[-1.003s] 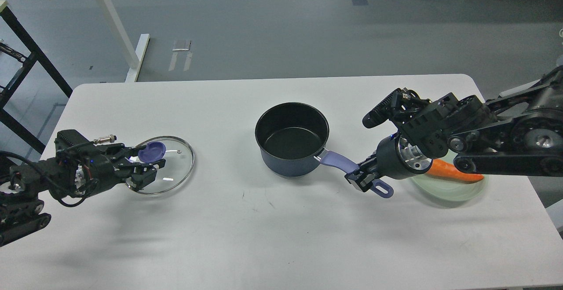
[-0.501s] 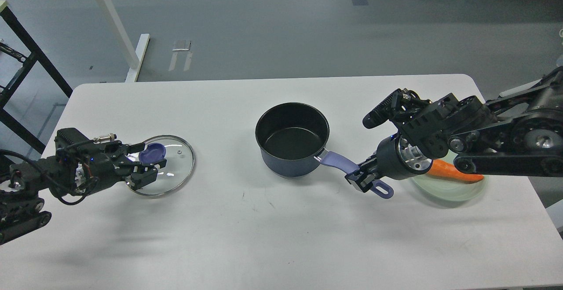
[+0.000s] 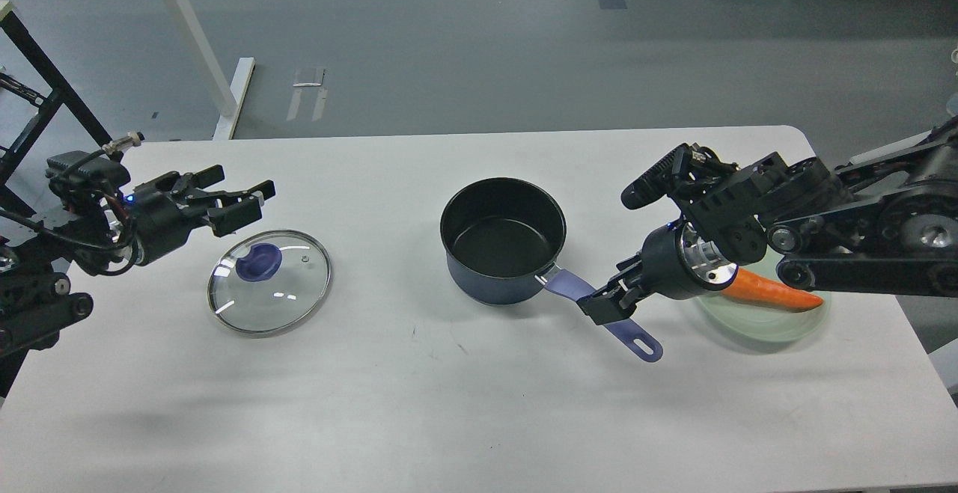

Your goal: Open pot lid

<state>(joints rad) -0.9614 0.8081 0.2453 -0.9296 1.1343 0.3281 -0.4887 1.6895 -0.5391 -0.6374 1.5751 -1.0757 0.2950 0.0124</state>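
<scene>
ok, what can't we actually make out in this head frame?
- Right gripper at the pot handle: dark, so whether it is clamped on the handle is unclear.
- Carrot and plate: partly hidden behind the right arm.
- Both arms: cut off by the frame edges.
- Pot outer far wall: hidden by its own rim.

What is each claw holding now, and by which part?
The right claw is open at the dark blue pot's purple handle, not holding it. The left claw is open and holds nothing, not even the round glass lid.

Lid (image 3: pixel 269 281) flat on table (image 3: pixel 419 403); pot (image 3: pixel 503 239) uncovered; left pincer (image 3: pixel 238 200) spread.
</scene>
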